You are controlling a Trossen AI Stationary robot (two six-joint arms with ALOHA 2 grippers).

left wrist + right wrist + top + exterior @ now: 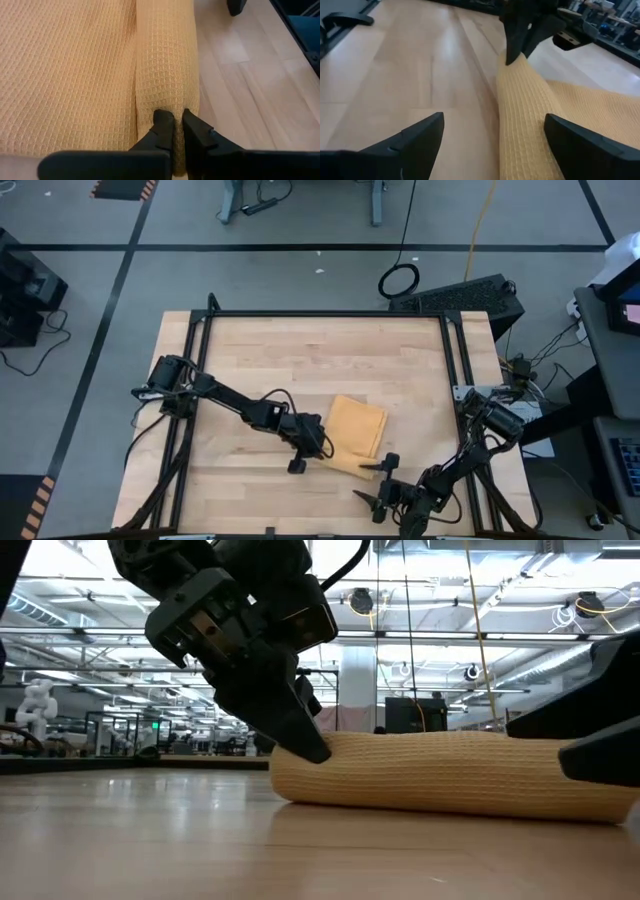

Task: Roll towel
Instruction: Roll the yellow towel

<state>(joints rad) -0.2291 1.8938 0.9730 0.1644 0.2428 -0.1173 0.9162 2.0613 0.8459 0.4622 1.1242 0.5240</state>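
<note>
The mustard-yellow towel [357, 427] lies on the wooden table right of the middle. Its near edge is rolled into a thick roll [440, 772], and the rest lies flat [65, 70] beyond it. My left gripper [322, 448] is at the roll's left end, shut on the cloth. My right gripper [370, 482] is open at the roll's right end, one finger [415, 137] over the bare table on the near side and the other [580, 145] over the flat cloth. The white tag is not in view. My left gripper pinches the cloth of the roll's top [172, 107] between its two fingers, at the roll's left end [300, 765]. The fingers slant down from above and from the table's left and point along the roll. The roll rests on the table.
A black frame rail [320, 313] runs round the tabletop. Bare wood [300, 360] lies far and left of the towel. The room beyond the table shows in the low view.
</note>
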